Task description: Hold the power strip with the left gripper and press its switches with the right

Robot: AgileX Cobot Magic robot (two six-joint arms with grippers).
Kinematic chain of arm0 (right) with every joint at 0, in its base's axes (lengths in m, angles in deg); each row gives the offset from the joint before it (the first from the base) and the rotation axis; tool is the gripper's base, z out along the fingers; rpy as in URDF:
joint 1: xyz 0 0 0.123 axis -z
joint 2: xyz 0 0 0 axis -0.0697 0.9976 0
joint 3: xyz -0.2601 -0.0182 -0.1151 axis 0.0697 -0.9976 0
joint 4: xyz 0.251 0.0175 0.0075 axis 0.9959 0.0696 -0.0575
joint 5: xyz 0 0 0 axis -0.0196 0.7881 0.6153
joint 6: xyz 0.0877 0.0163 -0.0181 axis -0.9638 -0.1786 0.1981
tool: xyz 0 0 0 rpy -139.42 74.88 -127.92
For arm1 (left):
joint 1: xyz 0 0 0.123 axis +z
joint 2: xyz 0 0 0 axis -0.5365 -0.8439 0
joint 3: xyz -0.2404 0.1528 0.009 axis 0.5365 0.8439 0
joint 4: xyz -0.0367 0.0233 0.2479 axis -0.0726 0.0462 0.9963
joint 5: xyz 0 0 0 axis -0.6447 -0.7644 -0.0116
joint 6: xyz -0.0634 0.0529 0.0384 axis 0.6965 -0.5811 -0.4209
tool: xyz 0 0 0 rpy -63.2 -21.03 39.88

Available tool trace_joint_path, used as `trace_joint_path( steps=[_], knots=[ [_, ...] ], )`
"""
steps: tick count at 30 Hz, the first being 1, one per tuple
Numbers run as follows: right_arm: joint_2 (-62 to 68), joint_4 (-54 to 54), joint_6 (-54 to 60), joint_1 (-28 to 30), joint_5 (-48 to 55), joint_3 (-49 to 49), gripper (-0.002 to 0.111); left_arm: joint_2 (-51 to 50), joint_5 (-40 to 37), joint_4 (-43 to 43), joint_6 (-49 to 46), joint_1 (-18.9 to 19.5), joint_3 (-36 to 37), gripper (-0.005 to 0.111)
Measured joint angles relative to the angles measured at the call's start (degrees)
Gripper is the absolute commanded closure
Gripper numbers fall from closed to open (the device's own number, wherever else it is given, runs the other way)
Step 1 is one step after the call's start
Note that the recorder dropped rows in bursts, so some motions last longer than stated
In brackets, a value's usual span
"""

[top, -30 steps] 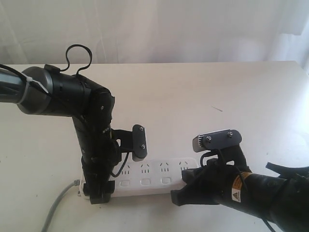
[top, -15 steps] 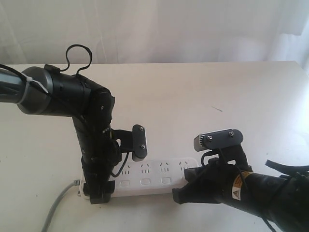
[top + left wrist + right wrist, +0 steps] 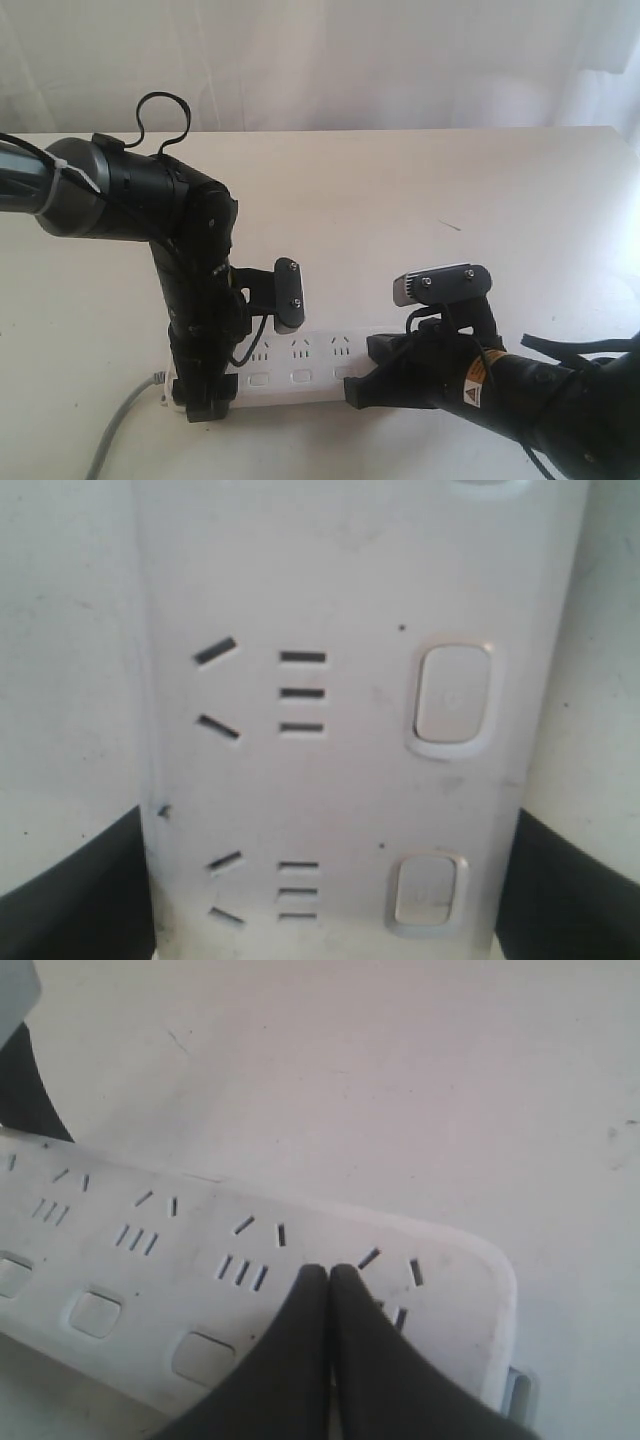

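Right gripper (image 3: 362, 388), jaws pressed together, has slid leftward over the power strip (image 3: 300, 362) at lower centre, nearing its switches (image 3: 300, 378), while the left gripper (image 3: 205, 398) clamps the strip's left end.

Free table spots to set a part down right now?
Bare: far half of the table, beyond the power strip, from left arm to right edge. Crowded: near edge, left gripper clamping the strip, right gripper over its other end.
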Motion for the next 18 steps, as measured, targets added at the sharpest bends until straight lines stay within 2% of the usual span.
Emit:
trace_joint_path(
  steps=[14, 18],
  knots=[
    [-0.4, -0.6, -0.1, 0.2, 0.3, 0.0, 0.108, 0.0, 0.0, 0.0, 0.0, 0.0, 0.0, 0.106],
    [-3.3, -1.4, -0.1, 0.3, 3.2, -0.1, 0.108, 0.0, 0.1, 0.8, 0.0, 0.0, 0.0, 0.106]
  ],
)
